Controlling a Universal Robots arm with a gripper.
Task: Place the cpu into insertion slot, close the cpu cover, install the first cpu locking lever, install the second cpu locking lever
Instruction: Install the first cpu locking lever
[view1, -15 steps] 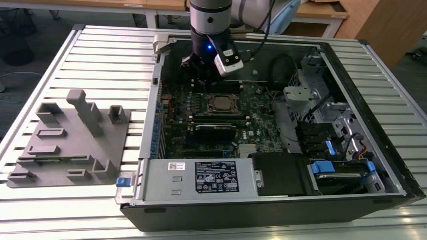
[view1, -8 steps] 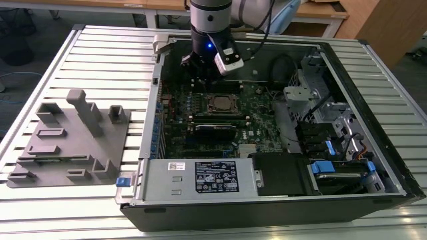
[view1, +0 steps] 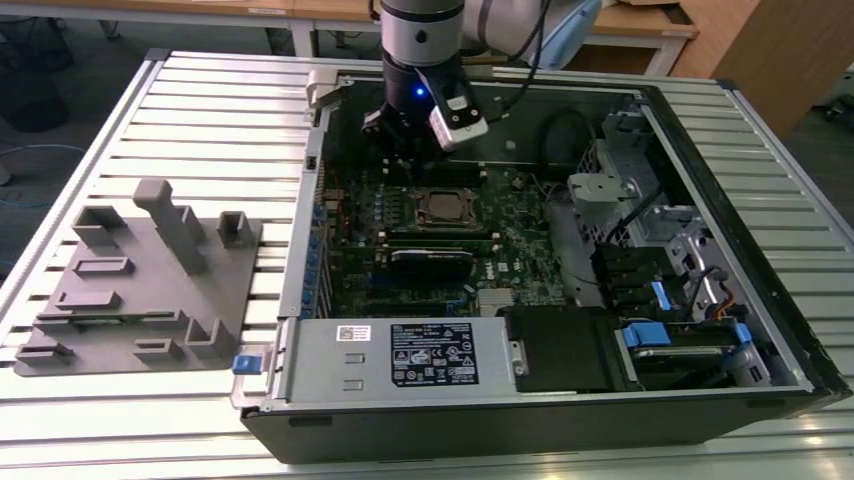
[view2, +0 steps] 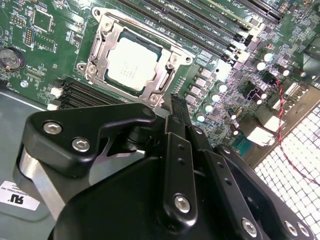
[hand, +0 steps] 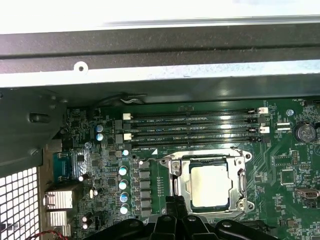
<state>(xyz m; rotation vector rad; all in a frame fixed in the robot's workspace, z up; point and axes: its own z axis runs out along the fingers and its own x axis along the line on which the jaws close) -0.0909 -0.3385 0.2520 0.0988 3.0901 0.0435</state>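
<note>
Gripper (view1: 396, 150) fingers together, nothing clamped. It hangs over the board near the insertion slot (hand: 207, 161), apart from it, touching nothing.

The cpu (view1: 445, 208) sits in the insertion slot, silver face up. The cpu cover (hand: 182, 185) lies flat on its edges, and the face shows through the window. Can't tell if the levers beside the slot are latched.

The exterior view gives context: the open computer case (view1: 534, 430) lies on a slatted table (view1: 214, 90). A grey fixture (view1: 134, 290) is well off to the exterior view's left of the slot, and the power supply box (view1: 320, 370) is on the near side of the slot.

Both wrist views give the close detail: cpu (view2: 132, 64) (hand: 210, 186), cover frame (view2: 98, 56), gripper tip (view2: 175, 102) (hand: 172, 202) near one slot edge. Long memory slots (hand: 192, 127) run beside the slot, and the second wrist view has them on two opposite sides of it. A coin battery (hand: 304, 132) is a bit off from the slot.

The cpu is slightly oblong, its long axis across the memory slots. Its short edges run parallel to the memory slots.

Writing: a white label (view1: 431, 352) with dark print on the power supply box, a white sticker (view2: 22, 200) in the second wrist view, faint marks on the cpu face, all too small to read except the sticker's large upside-down RU-like mark.
</note>
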